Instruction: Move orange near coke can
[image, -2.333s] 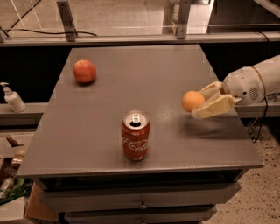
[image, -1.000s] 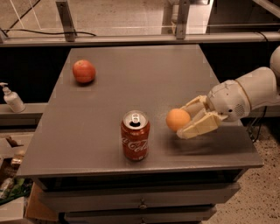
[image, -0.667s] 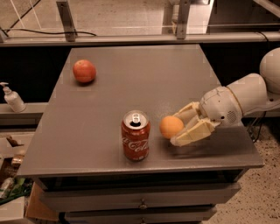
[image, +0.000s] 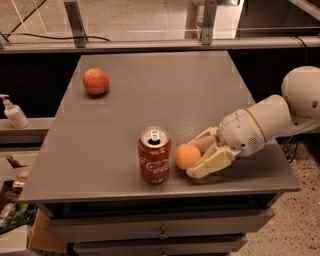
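Pale and jointed, the hand (image: 199, 159) clasps the orange (image: 186, 156) low at the front of the grey counter (image: 175, 90), just right of the upright coke can (image: 154, 155). A reddish fruit (image: 95, 81) sits well apart, back left. Drawers (image: 160, 227) lie beneath the counter. A pump bottle (image: 14, 114) stands on a ledge to the left.

Small round yellow-orange orange (image: 186, 156) is sitting low over the worktop (image: 150, 90) near the front edge, just right of the coke can (image: 154, 155); can't tell if they are touching. The hand (image: 192, 160) is gripping the orange from the right, one finger on each side. The red can with white script is standing upright, silver top and pull tab showing.
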